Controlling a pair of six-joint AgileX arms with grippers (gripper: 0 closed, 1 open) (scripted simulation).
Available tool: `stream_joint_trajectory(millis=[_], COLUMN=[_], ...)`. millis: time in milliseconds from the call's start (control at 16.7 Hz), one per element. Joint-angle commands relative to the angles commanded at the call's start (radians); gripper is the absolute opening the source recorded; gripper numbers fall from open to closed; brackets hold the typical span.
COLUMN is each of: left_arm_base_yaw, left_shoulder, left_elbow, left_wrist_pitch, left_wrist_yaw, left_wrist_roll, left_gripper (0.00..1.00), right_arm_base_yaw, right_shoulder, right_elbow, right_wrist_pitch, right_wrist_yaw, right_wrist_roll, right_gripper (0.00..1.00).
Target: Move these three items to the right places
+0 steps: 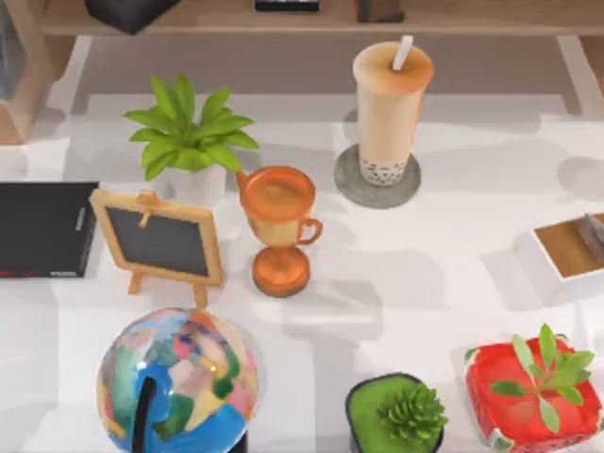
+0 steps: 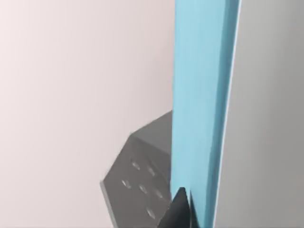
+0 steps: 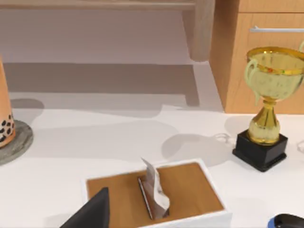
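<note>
The tan bubble-tea cup (image 1: pixel 385 94) with its white straw stands upright on the round grey coaster (image 1: pixel 351 184) at the back of the table; both also appear at the right wrist view's edge, cup (image 3: pixel 4 114) on coaster (image 3: pixel 14 140). A flat black book (image 1: pixel 42 228) lies at the table's left edge. In the left wrist view the light-blue book (image 2: pixel 202 104) stands right against my left gripper (image 2: pixel 187 211), which is shut on it; one dark fingertip (image 2: pixel 179 209) shows beside it. My right gripper (image 3: pixel 190 217) is open, with a white tissue box (image 3: pixel 154 190) on the table ahead of it.
An orange trophy (image 1: pixel 278 222), a small chalkboard (image 1: pixel 160 241) and a leafy potted plant (image 1: pixel 189 132) crowd the middle-left. A globe (image 1: pixel 175 382), a green succulent pot (image 1: pixel 396 415) and a red pot (image 1: pixel 533 392) line the front. The tissue box (image 1: pixel 566 250) sits at the right. A gold trophy (image 3: pixel 266 104) stands near wooden drawers.
</note>
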State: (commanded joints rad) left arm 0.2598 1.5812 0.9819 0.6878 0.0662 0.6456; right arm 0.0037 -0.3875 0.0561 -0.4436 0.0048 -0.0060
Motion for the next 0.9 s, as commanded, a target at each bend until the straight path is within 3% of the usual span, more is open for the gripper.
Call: stream_joint_trajectory(millis=[240,480,720,900], left_arm_base_yaw=[-0.011,-0.046,-0.107,-0.131], left_shoulder=[-0.111,-0.069,0.054,0.103], left_elbow=[-0.256,-0.463,-0.604,-0.648], left_wrist_pitch=[0.072,0.129,0.149,0.149], left_wrist_yaw=[-0.077,-0.096,-0.074,-0.060], left_wrist_roll=[0.397,0.755,0.967,1.021], left_gripper=[0.00,0.00,0.00,0.00], right_arm_base_yaw=[0.000,0.000,0.000,0.000], right_shoulder=[0.000,0.000,0.000,0.000], right_elbow=[0.000,0.000,0.000,0.000], right_wrist_pitch=[0.000,0.000,0.000,0.000], right_wrist_yaw=[0.000,0.000,0.000,0.000], right_wrist_roll=[0.000,0.000,0.000,0.000], right_gripper=[1.00,1.00,1.00,1.00])
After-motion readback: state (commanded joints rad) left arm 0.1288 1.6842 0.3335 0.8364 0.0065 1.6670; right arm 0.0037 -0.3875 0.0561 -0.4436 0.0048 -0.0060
